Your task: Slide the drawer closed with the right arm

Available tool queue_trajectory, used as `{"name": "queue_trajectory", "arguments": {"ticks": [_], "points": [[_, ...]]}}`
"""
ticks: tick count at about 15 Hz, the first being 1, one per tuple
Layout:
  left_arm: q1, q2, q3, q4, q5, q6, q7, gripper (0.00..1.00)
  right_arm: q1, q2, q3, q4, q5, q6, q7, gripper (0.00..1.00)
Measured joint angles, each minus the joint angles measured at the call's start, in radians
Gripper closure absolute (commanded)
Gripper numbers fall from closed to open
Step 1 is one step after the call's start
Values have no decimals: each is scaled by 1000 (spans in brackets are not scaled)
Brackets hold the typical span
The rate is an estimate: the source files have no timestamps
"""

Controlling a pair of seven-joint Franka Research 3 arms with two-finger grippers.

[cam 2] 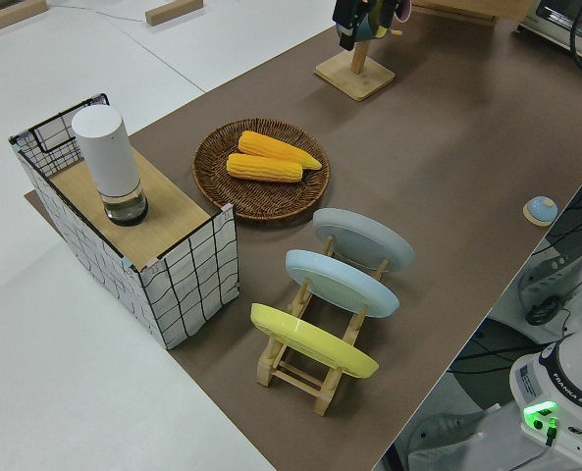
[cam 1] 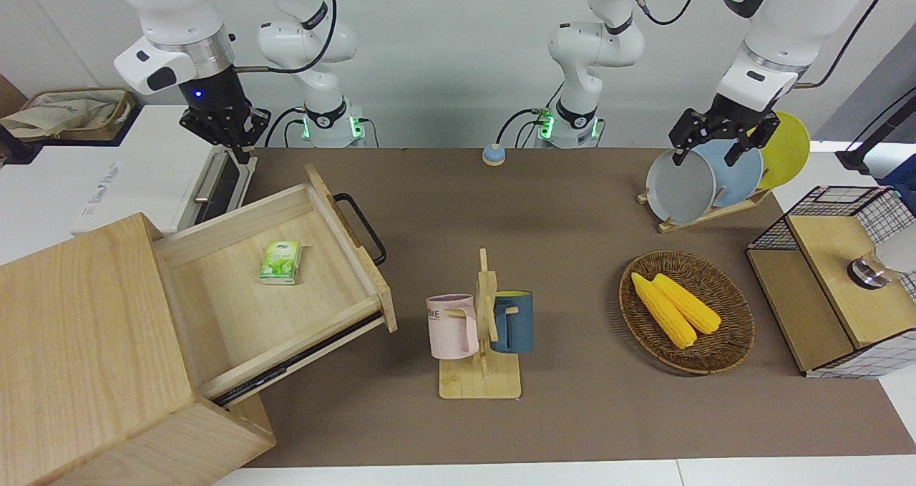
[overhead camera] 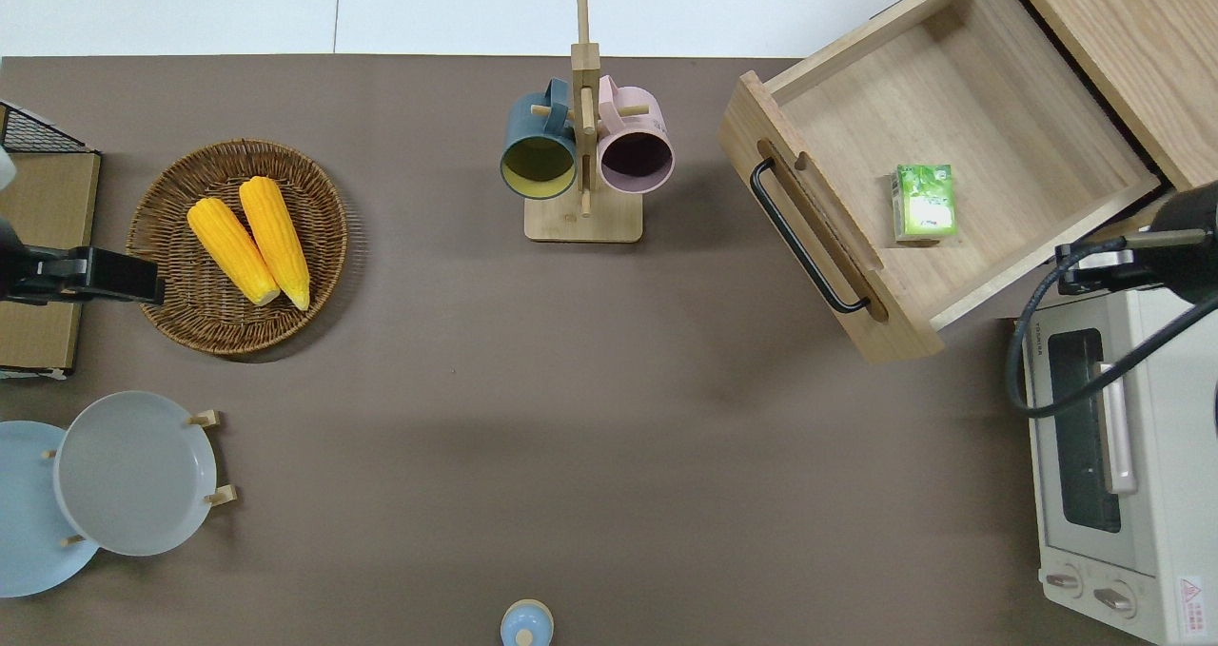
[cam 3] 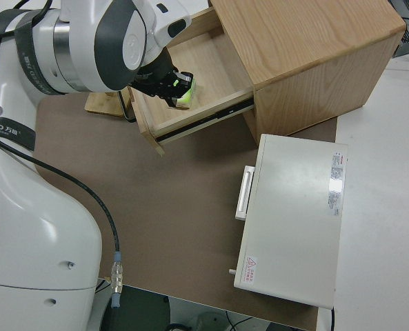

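The drawer (cam 1: 286, 293) of pale wood stands pulled far out of the big wooden cabinet (cam 1: 79, 343), its black bar handle (cam 1: 361, 228) toward the table's middle. It also shows in the overhead view (overhead camera: 999, 123) and the right side view (cam 3: 207, 72). A small green pack (cam 1: 280, 262) lies in it. My right gripper (cam 1: 230, 142) is up in the air with fingers together, holding nothing, over the end of the white oven (overhead camera: 1113, 456) beside the drawer, apart from the handle. My left arm is parked, its gripper (cam 1: 705, 158) open.
A wooden mug rack (cam 1: 479, 328) with a pink and a blue mug stands in the table's middle. A wicker basket (cam 1: 730, 343) with two corn cobs, a plate rack (cam 1: 708, 178) and a wire-mesh box (cam 1: 837, 278) are toward the left arm's end.
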Motion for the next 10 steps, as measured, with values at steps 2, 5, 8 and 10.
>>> {"name": "queue_trajectory", "arguments": {"ticks": [2,5,8,10], "points": [[0,0,0,0,0,0,0,2,27,0,2,9,5,-1,60,1000],[0,0,0,0,0,0,0,2,82,0,4,27,36,-1,190,1000],[0,0,0,0,0,0,0,5,147,0,6,37,48,14,319,1000],[0,0,0,0,0,0,0,2,188,5,7,37,55,47,401,1000]]}}
